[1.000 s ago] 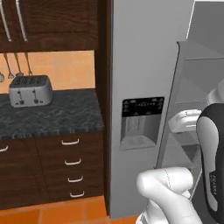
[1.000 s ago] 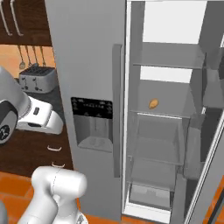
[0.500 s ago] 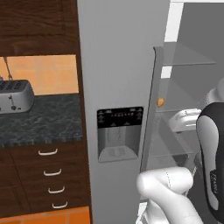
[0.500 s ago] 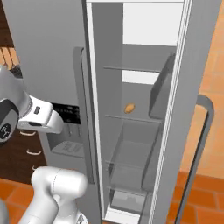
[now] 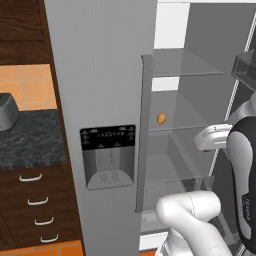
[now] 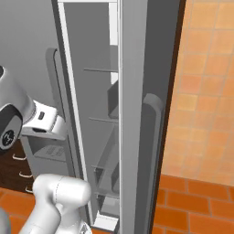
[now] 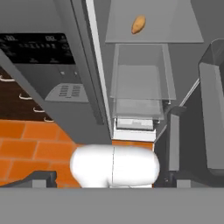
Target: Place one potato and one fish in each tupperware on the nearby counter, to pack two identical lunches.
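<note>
I'm parked in front of the open fridge (image 5: 200,150), fetch stage of the lunch packing, nothing collected yet as far as I can judge. My gripper (image 7: 111,181) is spread wide and empty; in the hand view its two dark tips sit far apart at the bottom edge with nothing between them.

The potato (image 7: 138,24), a small orange-brown lump, lies alone on a glass shelf (image 7: 153,35) well ahead of and above the tips in the hand view, slightly toward the open side of the compartment. In the left base view the same potato (image 5: 161,118) sits just past the edge of the shut freezer door (image 5: 100,100), about level with the wrist. A clear drawer (image 7: 142,83) sits below the shelf, closer to the tool. No fish that I can make out; it may be hidden by shelves or the door bins, hard to say from these angles.

The counter (image 5: 30,140) is off to the left, well away from the tool, with the toaster (image 5: 7,111) at the frame edge. The tupperware is outside my frames.

Next move as I judge it: reach forward into the compartment, line the open jaws around the potato from above, stay clear of the shelf edge and the freezer door, then close
</note>
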